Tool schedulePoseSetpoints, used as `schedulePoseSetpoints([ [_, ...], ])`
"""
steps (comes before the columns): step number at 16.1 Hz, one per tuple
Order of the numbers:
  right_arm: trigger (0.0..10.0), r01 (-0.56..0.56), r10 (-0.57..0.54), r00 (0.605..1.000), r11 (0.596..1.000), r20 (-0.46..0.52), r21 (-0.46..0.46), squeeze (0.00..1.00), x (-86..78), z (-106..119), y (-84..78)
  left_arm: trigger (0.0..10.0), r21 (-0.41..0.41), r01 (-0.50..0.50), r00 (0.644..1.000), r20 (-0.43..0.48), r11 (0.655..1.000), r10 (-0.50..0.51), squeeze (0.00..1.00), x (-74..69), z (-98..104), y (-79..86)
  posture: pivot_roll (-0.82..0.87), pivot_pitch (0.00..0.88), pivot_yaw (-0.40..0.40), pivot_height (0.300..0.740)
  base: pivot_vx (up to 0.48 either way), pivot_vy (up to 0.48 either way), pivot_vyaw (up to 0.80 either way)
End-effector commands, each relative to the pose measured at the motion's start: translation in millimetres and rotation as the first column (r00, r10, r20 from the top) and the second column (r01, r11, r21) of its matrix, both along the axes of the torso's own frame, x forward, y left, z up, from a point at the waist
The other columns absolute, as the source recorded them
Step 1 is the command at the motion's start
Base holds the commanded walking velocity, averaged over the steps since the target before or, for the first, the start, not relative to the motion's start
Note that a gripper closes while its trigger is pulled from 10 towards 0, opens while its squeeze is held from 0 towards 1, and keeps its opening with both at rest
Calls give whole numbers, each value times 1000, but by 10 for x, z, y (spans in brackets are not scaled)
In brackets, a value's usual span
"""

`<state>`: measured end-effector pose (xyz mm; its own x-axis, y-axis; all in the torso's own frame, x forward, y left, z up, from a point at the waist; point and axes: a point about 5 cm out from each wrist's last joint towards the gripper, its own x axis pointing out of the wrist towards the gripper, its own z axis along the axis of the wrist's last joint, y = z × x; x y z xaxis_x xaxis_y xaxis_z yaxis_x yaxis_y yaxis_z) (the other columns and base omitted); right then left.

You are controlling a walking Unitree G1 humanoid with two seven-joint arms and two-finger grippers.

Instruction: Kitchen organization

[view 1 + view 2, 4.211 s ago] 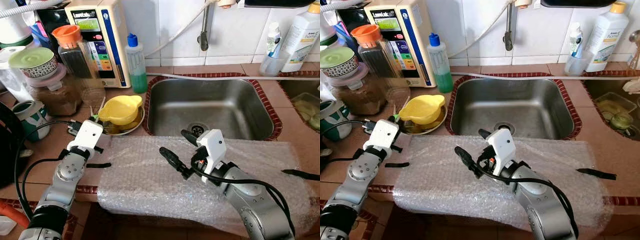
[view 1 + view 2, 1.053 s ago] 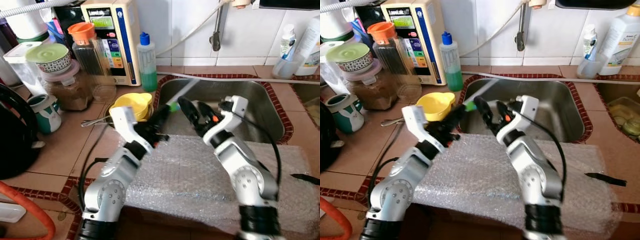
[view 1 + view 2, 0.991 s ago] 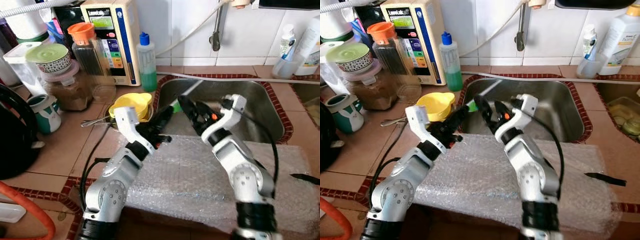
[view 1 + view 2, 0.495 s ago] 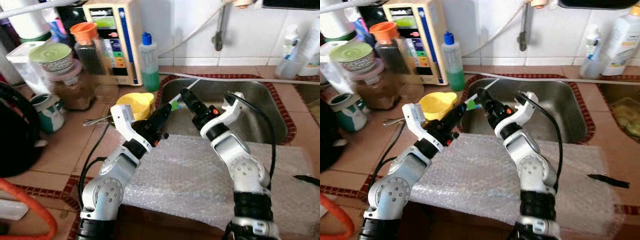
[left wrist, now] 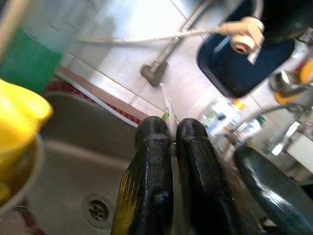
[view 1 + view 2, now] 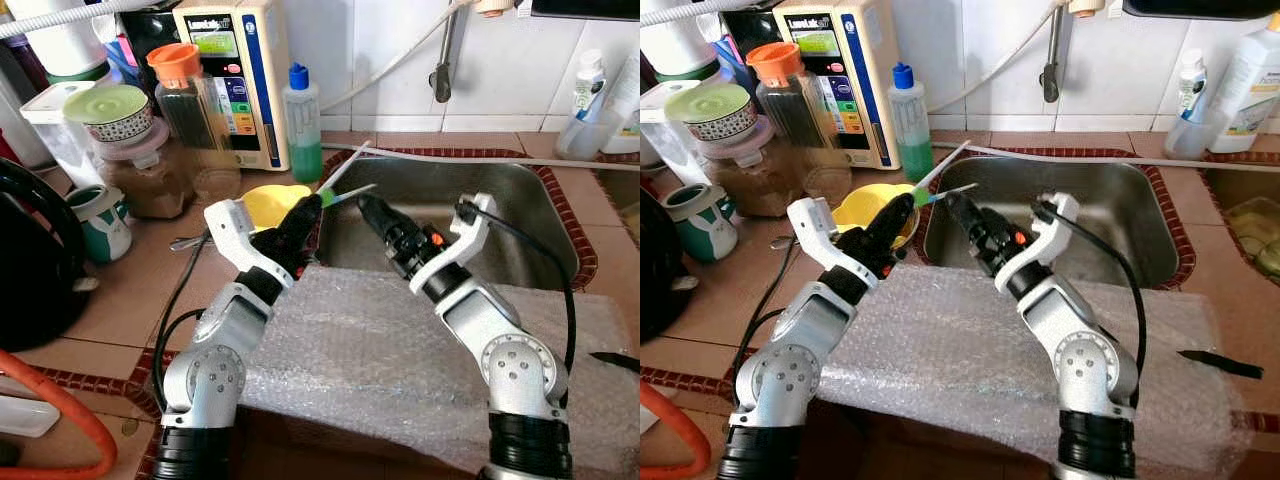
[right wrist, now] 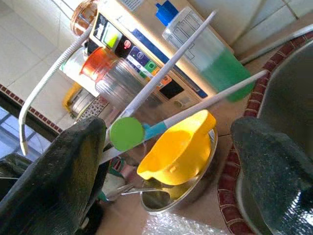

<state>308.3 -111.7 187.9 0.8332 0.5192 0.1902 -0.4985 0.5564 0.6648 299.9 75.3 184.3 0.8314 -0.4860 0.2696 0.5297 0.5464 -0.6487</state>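
Observation:
Two thin white sticks with a green and blue piece on them poke up over the left rim of the steel sink. My left gripper is shut on their lower ends; the left wrist view shows the fingers pressed together around a white-green sliver. My right gripper is just right of the sticks, pointing at them. In the right wrist view its fingers stand wide apart, open, with the sticks showing between them. Both arms are raised above the bubble wrap.
A yellow jug sits in a metal bowl beside the sink. Behind it stand a green soap bottle, a water machine and several jars. A black kettle is at the left, a black strip at the right.
Both grippers have risen from the bubble wrap and met over the sink's left rim. In the last half second the left gripper drew the sticks back to the left; the right one dropped slightly.

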Motion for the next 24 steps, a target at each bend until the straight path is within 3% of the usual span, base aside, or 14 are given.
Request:
schedulePoseSetpoints([
  [1, 10000, -16, 16, 1000, 1000, 12, -9, 0, 22, 17, 44, 0, -27, 37, 999, 14, 999, -36, 0, -27, 58, -7, -272, 74, 133, 740, 0, 0, 0],
  [3, 10000, -7, 7, 1000, 1000, 6, -9, 0, 82, -1, 32, 0, -82, 53, 998, -12, 995, -54, 0, -44, 52, -8, -266, 76, 136, 740, 0, 0, 0],
  [6, 10000, 18, 20, 994, 940, 107, -341, 0, 119, -84, -8, 0, -79, 53, 998, -17, 995, -54, 0, -56, 67, 13, -250, 78, 137, 740, 0, 0, 0],
  [7, 10000, 36, 52, 986, 859, 157, -511, 0, 112, -135, -55, 0, -69, 45, 999, -19, 997, -46, 0, -48, 69, 32, -247, 80, 134, 740, 0, 0, 0],
  [8, 10000, 41, 60, 986, 819, 156, -572, 0, 115, -159, -96, 0, -61, 40, 999, -18, 997, -41, 0, -43, 68, 41, -247, 80, 134, 740, 0, 0, 0],
  [9, 10000, 99, 75, 972, 731, 224, -675, 0, 124, -142, -162, 0, -48, 34, 999, -21, 998, -35, 0, -37, 63, 52, -250, 82, 132, 740, 0, 0, 0],
  [13, 10000, 211, 85, 945, 581, 317, -786, 0, 148, -77, -265, 0, 14, 47, 999, -23, 999, -46, 0, -51, 25, 13, -255, 83, 131, 740, 0, 0, 0],
  [14, 10000, 258, 112, 931, 474, 348, -842, 0, 161, -89, -298, 0, 42, 64, 998, -18, 997, -63, 0, -65, 11, -28, -259, 85, 132, 740, 0, 0, 0],
  [16, 10000, 280, 126, 919, 458, 373, -844, 0, 181, -91, -308, 0, 65, 95, 995, -20, 993, -93, 0, -82, 0, -71, -262, 85, 134, 740, 0, 0, 0],
  [18, 10000, 307, 202, 893, 382, 403, -872, 0, 205, -113, -279, 0, 101, 134, 991, -12, 986, -133, 0, -116, -12, -133, -263, 86, 136, 740, 0, 0, 0],
  [19, 10000, 302, 207, 894, 380, 398, -874, 0, 210, -126, -280, 0, 102, 136, 991, -15, 985, -135, 0, -117, -17, -137, -263, 86, 136, 740, 0, 0, 0],
  [20, 10000, 322, 255, 877, 318, 407, -892, 0, 217, -154, -281, 0, 125, 138, 990, -19, 982, -137, 0, -122, -35, -144, -263, 86, 136, 740, 0, 0, 0],
  [22, 10000, 324, 257, 876, 311, 408, -893, 0, 237, -181, -275, 0, 124, 139, 990, -17, 982, -138, 0, -125, -32, -141, -259, 85, 132, 740, 0, 0, 0],
  [24, 0, 318, 268, 876, 302, 400, -899, 0, 260, -234, -280, 0, 124, 146, 989, -14, 981, -145, 0, -134, -25, -142, -253, 82, 130, 740, 0, 0, 0],
])
